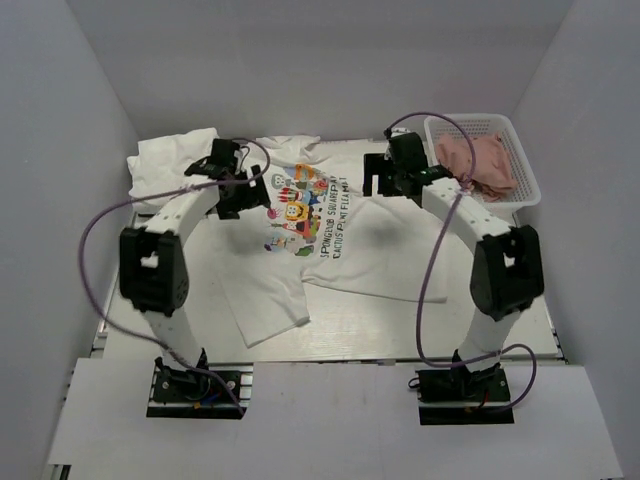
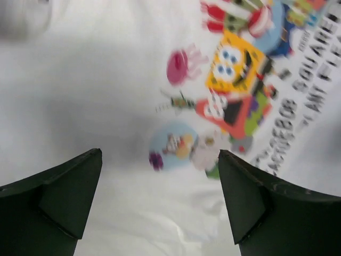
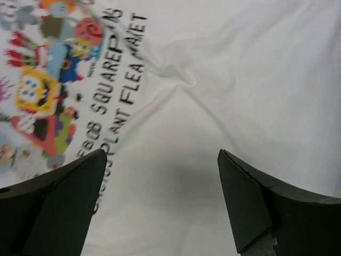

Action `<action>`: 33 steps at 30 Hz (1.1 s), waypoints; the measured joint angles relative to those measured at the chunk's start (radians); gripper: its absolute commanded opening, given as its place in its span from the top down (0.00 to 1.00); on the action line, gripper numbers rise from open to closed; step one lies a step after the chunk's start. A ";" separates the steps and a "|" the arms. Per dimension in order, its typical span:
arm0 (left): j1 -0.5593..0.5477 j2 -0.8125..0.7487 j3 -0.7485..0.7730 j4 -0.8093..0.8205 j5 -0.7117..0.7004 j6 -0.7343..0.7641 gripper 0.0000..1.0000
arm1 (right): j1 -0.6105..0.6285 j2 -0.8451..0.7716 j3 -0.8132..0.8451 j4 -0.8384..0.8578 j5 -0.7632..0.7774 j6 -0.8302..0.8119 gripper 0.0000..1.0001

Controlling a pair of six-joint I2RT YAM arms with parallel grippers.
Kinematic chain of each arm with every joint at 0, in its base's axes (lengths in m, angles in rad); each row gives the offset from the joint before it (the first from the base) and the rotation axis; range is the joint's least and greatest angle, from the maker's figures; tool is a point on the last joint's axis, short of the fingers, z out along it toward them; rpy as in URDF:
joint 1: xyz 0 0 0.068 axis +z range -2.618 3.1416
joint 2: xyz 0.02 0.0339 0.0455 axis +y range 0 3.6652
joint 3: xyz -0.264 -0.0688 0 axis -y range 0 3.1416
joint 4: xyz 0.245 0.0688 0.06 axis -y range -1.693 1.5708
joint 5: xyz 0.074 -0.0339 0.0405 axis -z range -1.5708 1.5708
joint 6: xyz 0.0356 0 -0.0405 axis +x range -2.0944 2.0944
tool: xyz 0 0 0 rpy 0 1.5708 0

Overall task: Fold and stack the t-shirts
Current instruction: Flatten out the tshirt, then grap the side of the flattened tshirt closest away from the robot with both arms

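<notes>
SpongeBob t-shirt (image 1: 370, 260) spread flat. Left gripper (image 2: 160, 157) above cartoon print (image 2: 234, 80), fingers apart, empty. Right gripper (image 3: 162, 154) beside lettering (image 3: 114, 85), fingers apart, empty. Second white t-shirt (image 1: 170, 160) folded at back-left.

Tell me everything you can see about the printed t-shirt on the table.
The printed t-shirt is white, soft-looking cloth, spread print-up and wrinkled on the table. Its chest carries colourful cartoon figures and dark lettering. The left gripper and right gripper hang open above it; nothing is pinched.
</notes>
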 measured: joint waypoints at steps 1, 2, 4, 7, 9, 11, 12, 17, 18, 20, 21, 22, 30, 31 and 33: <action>-0.003 -0.108 -0.103 0.002 0.004 -0.021 0.00 | 0.009 -0.063 -0.053 0.022 -0.010 0.006 0.10; -0.008 -0.225 -0.215 0.001 0.008 -0.048 0.00 | 0.021 -0.126 -0.107 0.045 -0.018 0.013 0.10; -0.014 -0.414 -0.405 0.001 0.032 -0.095 0.00 | 0.044 -0.224 -0.196 0.071 -0.033 0.025 0.10; -0.019 -0.639 -0.669 -0.026 0.086 -0.172 0.00 | 0.079 -0.323 -0.332 0.111 -0.044 0.047 0.10; -0.022 -0.738 -0.817 -0.058 0.117 -0.227 0.00 | 0.088 -0.357 -0.411 0.113 -0.044 0.068 0.10; -0.028 -0.789 -0.926 -0.087 0.145 -0.272 0.00 | 0.085 -0.375 -0.467 0.105 -0.037 0.089 0.10; -0.032 -0.800 -0.962 -0.096 0.164 -0.288 0.00 | 0.084 -0.384 -0.491 0.101 -0.031 0.098 0.10; -0.058 -0.816 -1.065 -0.107 0.220 -0.344 0.02 | 0.077 -0.447 -0.543 0.072 0.019 0.135 0.10; -0.063 -0.811 -1.072 -0.106 0.222 -0.350 0.04 | 0.077 -0.461 -0.543 0.072 0.032 0.142 0.10; -0.073 -0.790 -1.075 -0.105 0.221 -0.358 0.12 | 0.076 -0.489 -0.543 0.072 0.055 0.153 0.10; -0.077 -0.776 -1.075 -0.100 0.219 -0.364 0.16 | 0.076 -0.502 -0.544 0.072 0.066 0.160 0.10; -0.079 -0.758 -1.076 -0.095 0.217 -0.369 0.24 | 0.076 -0.516 -0.548 0.074 0.074 0.171 0.10; -0.097 -0.697 -1.088 -0.070 0.214 -0.402 1.00 | 0.072 -0.573 -0.610 0.016 0.142 0.233 0.10; -0.098 -0.700 -1.088 -0.069 0.214 -0.403 1.00 | 0.072 -0.578 -0.613 0.000 0.155 0.244 0.10; -0.099 -0.705 -1.090 -0.068 0.214 -0.402 1.00 | 0.071 -0.592 -0.623 -0.039 0.182 0.268 0.10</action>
